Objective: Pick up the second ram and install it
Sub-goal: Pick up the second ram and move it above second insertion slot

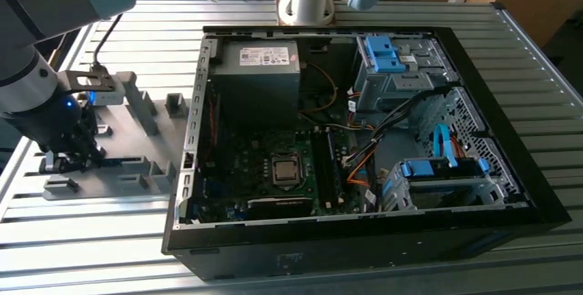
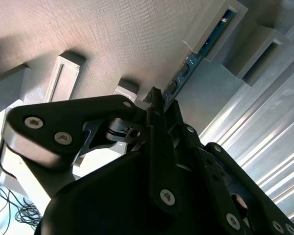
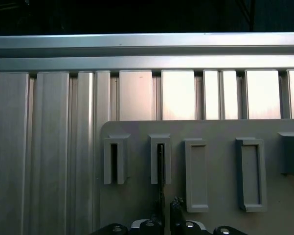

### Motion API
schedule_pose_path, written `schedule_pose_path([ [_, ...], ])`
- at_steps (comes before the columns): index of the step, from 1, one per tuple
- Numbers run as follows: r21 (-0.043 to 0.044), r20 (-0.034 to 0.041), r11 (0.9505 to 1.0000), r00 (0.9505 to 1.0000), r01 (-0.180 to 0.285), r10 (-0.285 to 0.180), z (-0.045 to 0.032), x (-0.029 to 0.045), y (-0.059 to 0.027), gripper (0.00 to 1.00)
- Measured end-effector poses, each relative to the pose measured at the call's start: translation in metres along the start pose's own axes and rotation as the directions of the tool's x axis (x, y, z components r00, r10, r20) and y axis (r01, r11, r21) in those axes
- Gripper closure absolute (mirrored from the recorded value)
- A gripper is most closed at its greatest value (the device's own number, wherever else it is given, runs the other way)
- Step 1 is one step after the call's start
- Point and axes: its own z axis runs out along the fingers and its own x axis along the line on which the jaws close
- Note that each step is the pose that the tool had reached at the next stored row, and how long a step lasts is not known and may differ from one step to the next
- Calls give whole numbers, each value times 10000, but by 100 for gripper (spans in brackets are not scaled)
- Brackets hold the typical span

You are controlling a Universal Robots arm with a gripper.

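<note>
Up high, the exterior view tilts down over the whole bench, with the open computer case [image 1: 364,244] centre-frame and the grey slotted plate [image 1: 136,151] out at the exterior view's left, under the gripper [image 1: 68,162]. The first wrist view stares close and square onto that plate [image 3: 220,132] and the ribbed table [image 3: 49,147] beyond. The second wrist view sits tighter, peering obliquely past the gripper's black linkage at the same plate [image 2: 112,39], and both wrist views catch the second ram [image 2: 195,58] [image 3: 161,166] in its slot.

One open computer case [image 1: 364,240] holds one power supply [image 1: 259,69], one processor socket [image 1: 285,170] and two blue drive brackets [image 1: 383,52]. In the first wrist view one grey holder plate [image 3: 220,129] shows four whole raised slots [image 3: 107,161] and part of a fifth, with one memory stick, the second ram [image 2: 193,61], and one gripper [image 2: 161,100]
</note>
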Motion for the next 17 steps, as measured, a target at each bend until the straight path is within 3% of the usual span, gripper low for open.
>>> schedule_pose_path([
  [15,0,0,10000,10000,0,0,1,0,0,78],
  [17,6,-39,10000,10000,-1,1,3,0,-1,78],
])
